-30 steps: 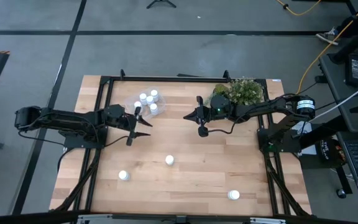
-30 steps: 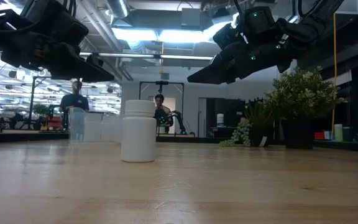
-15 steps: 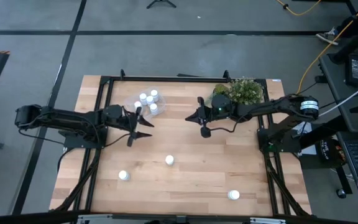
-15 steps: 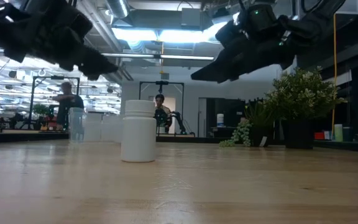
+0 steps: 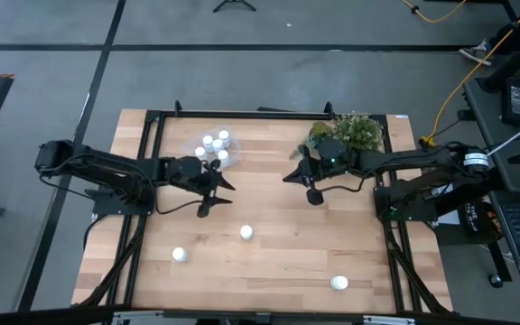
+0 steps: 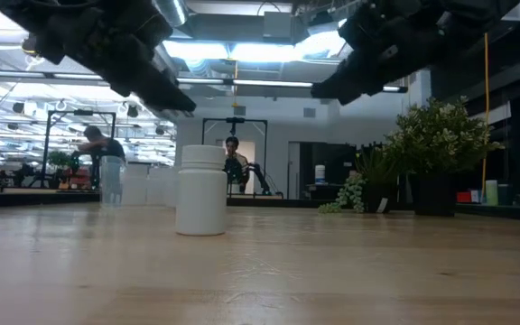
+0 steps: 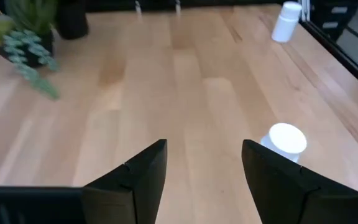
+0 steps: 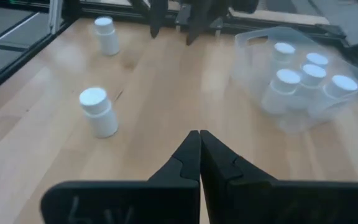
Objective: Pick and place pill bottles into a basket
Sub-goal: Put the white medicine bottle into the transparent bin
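Several white pill bottles stand in the clear basket [image 5: 208,147] at the table's far side; the basket also shows in the right wrist view [image 8: 303,81]. Three more bottles stand upright on the wood: one mid-table [image 5: 246,233], one near left [image 5: 180,255], one near right [image 5: 338,283]. My left gripper [image 5: 224,191] hovers open, above and just far-left of the mid-table bottle [image 7: 286,140]. My right gripper [image 5: 289,178] hovers shut over the table's middle, right of the basket; its shut fingers show in its wrist view [image 8: 199,142].
A green bushy plant [image 5: 348,133] stands at the far right of the table. A black frame [image 5: 242,115] runs along the table's edges. Bare wood lies between the loose bottles. People show in the room behind, in the low view [image 6: 97,149].
My left gripper has gone toward the table's right and near edges, closer to the mid-table bottle, and stays open. My right gripper has drawn back a little toward the table's right edge. The bottles and the basket have not moved.
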Robot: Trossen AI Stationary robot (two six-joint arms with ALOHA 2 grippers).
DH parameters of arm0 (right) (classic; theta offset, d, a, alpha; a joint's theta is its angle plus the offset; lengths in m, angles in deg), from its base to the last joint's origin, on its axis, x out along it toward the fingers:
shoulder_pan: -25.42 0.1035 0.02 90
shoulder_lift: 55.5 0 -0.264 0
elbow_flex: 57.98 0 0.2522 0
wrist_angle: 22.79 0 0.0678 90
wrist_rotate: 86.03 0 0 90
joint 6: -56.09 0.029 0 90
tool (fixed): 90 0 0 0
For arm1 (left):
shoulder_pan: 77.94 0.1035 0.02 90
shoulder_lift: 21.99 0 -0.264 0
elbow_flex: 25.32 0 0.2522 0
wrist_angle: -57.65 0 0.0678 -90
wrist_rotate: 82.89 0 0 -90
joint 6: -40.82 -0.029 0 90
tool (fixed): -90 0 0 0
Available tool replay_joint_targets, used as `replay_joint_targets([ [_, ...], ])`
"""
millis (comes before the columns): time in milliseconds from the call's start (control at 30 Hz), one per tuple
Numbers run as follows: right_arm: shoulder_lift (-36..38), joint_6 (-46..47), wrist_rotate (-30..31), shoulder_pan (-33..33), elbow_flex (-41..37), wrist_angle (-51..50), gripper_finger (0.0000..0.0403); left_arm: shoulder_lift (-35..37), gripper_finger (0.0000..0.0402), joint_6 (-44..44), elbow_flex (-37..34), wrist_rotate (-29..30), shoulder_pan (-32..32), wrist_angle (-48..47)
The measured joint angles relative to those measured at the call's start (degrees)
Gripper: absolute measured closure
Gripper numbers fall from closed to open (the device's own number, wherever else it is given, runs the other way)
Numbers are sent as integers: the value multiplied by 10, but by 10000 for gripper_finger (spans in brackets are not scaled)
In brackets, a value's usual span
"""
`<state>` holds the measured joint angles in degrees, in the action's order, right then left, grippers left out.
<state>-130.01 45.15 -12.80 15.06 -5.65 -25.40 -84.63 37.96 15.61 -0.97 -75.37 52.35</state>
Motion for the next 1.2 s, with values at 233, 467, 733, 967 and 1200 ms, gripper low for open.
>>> replay_joint_targets([
  [233, 2, 30, 1, 13, -48, 31, 401, -54, 201, 6, 63, 13, -42, -57],
  [467, 2, 17, 1, 13, -71, 85, 401, -102, 201, 6, 128, 54, -101, -88],
  [733, 2, 13, 1, 13, -71, 88, 397, -137, 201, 6, 149, 101, -155, -101],
  [967, 2, 1, 1, 13, -71, 88, 401, -142, 200, 0, 149, 138, -181, -72],
  [1200, 2, 17, 1, 13, -71, 88, 397, -142, 200, -50, 149, 160, -196, -52],
])
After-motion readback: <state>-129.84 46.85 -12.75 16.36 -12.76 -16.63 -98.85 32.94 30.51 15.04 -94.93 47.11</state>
